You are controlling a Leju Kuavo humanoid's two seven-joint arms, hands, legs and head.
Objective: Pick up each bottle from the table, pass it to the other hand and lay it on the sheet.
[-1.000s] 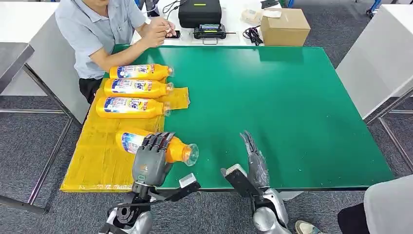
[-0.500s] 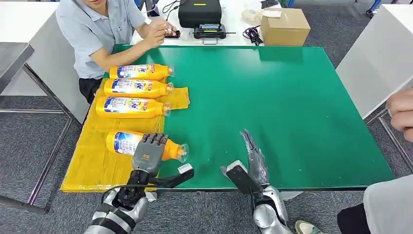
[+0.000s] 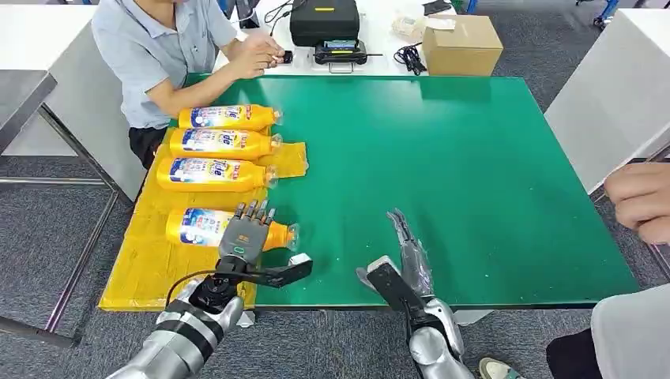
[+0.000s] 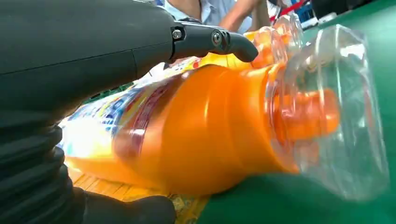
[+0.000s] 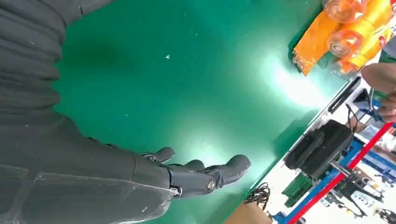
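Now left hand (image 3: 246,235) is open over the bottle (image 3: 197,227) near the sheet's (image 3: 150,264) edge; right hand (image 3: 411,254) spread.

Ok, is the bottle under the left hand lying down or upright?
Lying down: the bottle rests on its side on the yellow sheet, cap over the green table, under the left hand.

**What you can't really make out here**

The left hand (image 3: 243,239) covers the middle of the nearest bottle (image 3: 197,227), so whether the fingers actually touch it or just hover above is anyone's guess. Its label print is too blurry to read. Far right of that bottle, a person's hand (image 3: 641,201) is cut off at the picture edge.
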